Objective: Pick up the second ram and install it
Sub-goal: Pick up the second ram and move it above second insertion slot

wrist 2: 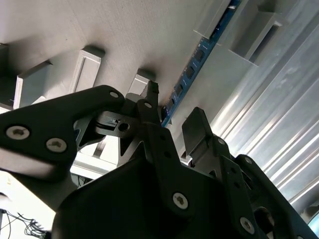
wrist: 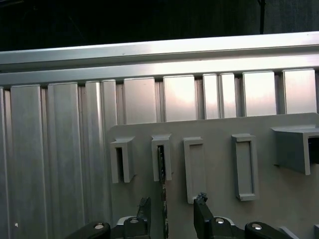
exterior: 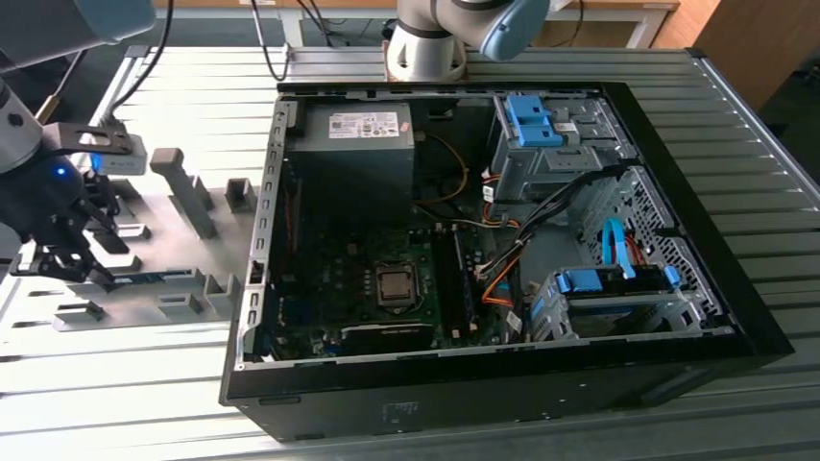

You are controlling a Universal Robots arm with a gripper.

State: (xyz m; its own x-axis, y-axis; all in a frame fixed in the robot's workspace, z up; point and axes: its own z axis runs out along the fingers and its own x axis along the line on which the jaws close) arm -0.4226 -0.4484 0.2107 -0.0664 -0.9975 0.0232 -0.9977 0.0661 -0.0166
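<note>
Both claw (wrist: 173,200) fingers (wrist: 201,206) straddle the second ram (wrist: 161,164), partly hidden by holders (wrist: 168,159).

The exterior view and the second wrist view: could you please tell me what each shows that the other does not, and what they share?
Exterior view: the open computer case with its motherboard and blue drive brackets, and the arm's base behind it. Second wrist view: the second ram close up, dark chips plain, running between the two fingers. Shared: the open gripper over the grey plate and its grey holders.
</note>
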